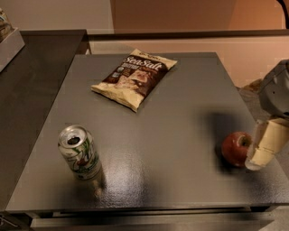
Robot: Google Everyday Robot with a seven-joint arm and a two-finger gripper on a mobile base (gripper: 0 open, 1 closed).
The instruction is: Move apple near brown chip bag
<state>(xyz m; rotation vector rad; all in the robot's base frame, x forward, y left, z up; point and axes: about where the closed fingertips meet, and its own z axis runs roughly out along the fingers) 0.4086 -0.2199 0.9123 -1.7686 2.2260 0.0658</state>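
A dark grey table (180,135) fills the view under dim, warm light. A darker counter (36,90) adjoins it at 9 o'clock. At 12 o'clock a peach wall (180,13) rises behind a dark rail (189,34). The claw (256,158) hangs at 3 o'clock, at the table's edge.
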